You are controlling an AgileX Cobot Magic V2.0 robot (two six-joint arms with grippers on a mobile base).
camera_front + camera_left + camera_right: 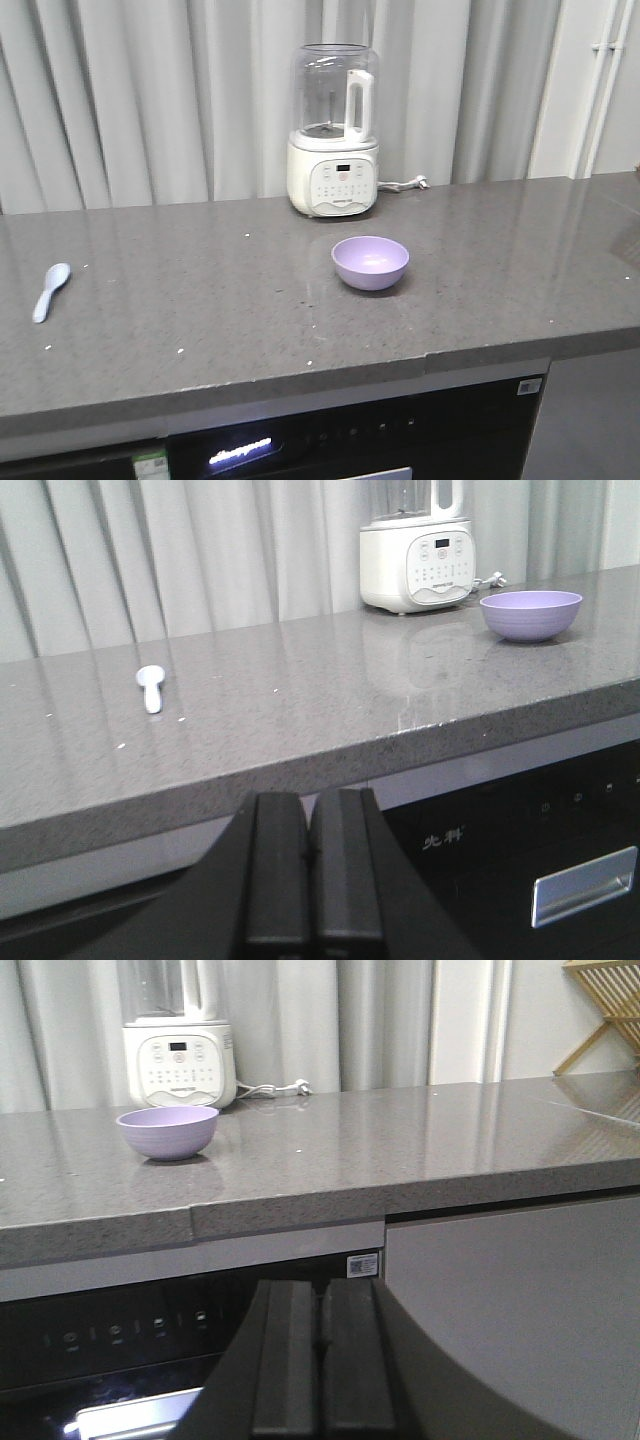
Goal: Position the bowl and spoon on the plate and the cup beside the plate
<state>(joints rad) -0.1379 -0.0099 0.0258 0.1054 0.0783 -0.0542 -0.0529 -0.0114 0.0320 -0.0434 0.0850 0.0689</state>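
Both the left gripper (311, 865) and right gripper (320, 1350) are closed, empty. The flat spoon (50, 291) may skid on the glossy counter (200, 320) when pinched; no plate or cup shows.

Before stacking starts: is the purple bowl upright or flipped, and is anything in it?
Upright and empty: the bowl sits rim-up on the countertop, and the front view shows its bare inside.
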